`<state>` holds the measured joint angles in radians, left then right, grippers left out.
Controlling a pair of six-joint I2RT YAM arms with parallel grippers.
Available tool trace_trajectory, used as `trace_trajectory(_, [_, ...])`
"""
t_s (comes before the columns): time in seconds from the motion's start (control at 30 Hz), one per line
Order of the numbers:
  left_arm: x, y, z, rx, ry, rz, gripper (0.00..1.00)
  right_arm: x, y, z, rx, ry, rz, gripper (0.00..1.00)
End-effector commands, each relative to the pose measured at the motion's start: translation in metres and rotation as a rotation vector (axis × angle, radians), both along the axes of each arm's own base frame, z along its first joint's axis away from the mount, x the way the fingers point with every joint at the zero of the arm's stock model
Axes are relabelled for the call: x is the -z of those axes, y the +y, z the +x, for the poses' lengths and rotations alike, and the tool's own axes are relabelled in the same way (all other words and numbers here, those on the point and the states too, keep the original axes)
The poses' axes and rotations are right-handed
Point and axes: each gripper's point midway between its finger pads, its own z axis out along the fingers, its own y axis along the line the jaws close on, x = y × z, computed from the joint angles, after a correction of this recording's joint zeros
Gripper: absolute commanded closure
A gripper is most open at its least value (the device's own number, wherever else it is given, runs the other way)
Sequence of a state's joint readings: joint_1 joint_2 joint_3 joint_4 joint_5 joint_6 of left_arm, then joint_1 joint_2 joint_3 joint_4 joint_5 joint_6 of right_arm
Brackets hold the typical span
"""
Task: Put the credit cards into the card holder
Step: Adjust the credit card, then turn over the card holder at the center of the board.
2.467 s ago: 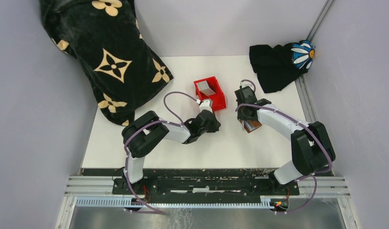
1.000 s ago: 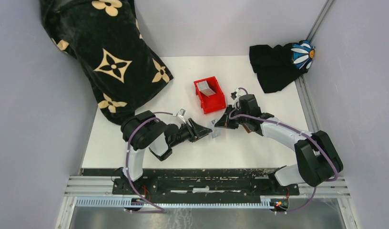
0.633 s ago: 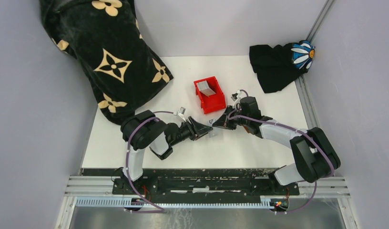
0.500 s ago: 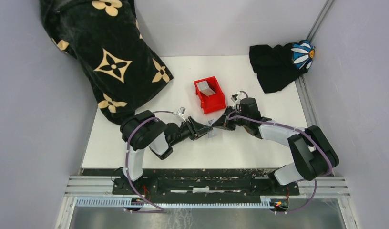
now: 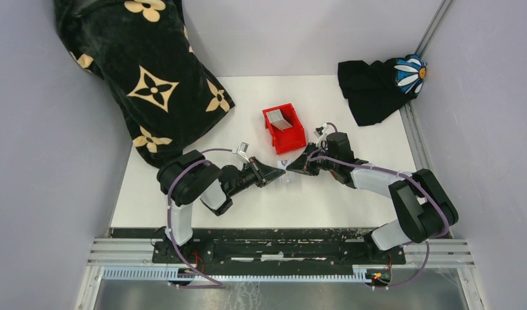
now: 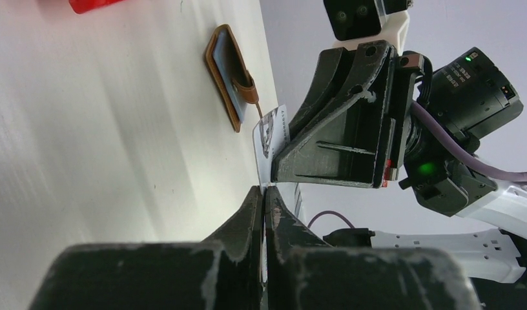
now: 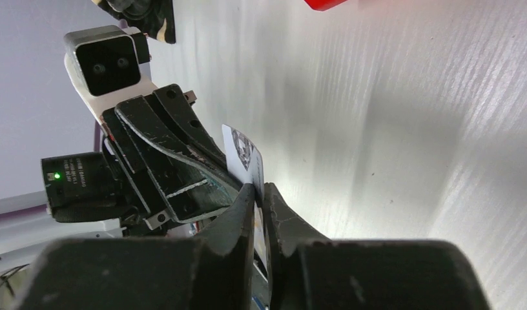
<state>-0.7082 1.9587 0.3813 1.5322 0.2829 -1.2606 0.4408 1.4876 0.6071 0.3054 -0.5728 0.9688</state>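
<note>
The left gripper (image 6: 262, 191) is pinched tight on one edge of a credit card (image 6: 272, 132), and the right gripper (image 7: 258, 188) is closed on the opposite edge. The brown card holder (image 6: 230, 72) lies flat on the table (image 5: 338, 194) just beyond, and a stack of cards sits in the red bin (image 5: 294, 139).

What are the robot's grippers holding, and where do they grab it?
A credit card. The left gripper is shut on one edge; the opposite edge sits between the fingers of the right gripper, but whether they squeeze it cannot be told.
</note>
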Motion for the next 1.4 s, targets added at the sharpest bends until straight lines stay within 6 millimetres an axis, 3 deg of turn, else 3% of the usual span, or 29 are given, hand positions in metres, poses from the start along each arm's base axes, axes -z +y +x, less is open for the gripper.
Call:
trace_trajectory(0.0, [-0.059, -0.005, -0.010, 0.044, -0.196, -0.141, 0.97, -0.015, 0.006, 0.001, -0.035, -0.048, 0.012, 0.80])
trace_trajectory(0.17, [-0.049, 0.003, -0.008, 0.005, -0.174, -0.117, 0.97, -0.022, -0.003, 0.004, -0.026, -0.081, -0.067, 0.59])
trace_trajectory(0.4, [-0.039, 0.017, -0.003, -0.058, -0.157, -0.081, 0.97, -0.034, -0.022, 0.012, 0.013, -0.139, -0.212, 0.49])
trace_trajectory(0.5, [-0.031, 0.022, 0.000, -0.090, -0.141, -0.035, 0.97, -0.033, -0.048, 0.016, 0.065, -0.165, -0.369, 0.48])
trace_trajectory(0.77, [-0.020, 0.030, 0.009, -0.142, -0.130, 0.104, 0.97, -0.026, -0.138, 0.025, 0.255, -0.169, -0.860, 0.43])
trace_trajectory(0.87, [-0.019, 0.031, 0.011, -0.153, -0.131, 0.153, 0.97, -0.020, -0.158, 0.026, 0.266, -0.151, -1.009, 0.41])
trace_trajectory(1.0, [-0.023, 0.033, 0.012, -0.168, -0.146, 0.196, 0.97, -0.010, -0.169, 0.033, 0.241, -0.138, -1.168, 0.39])
trace_trajectory(1.37, [-0.030, 0.037, 0.010, -0.170, -0.172, 0.229, 0.97, 0.006, -0.163, 0.070, 0.166, -0.133, -1.382, 0.32])
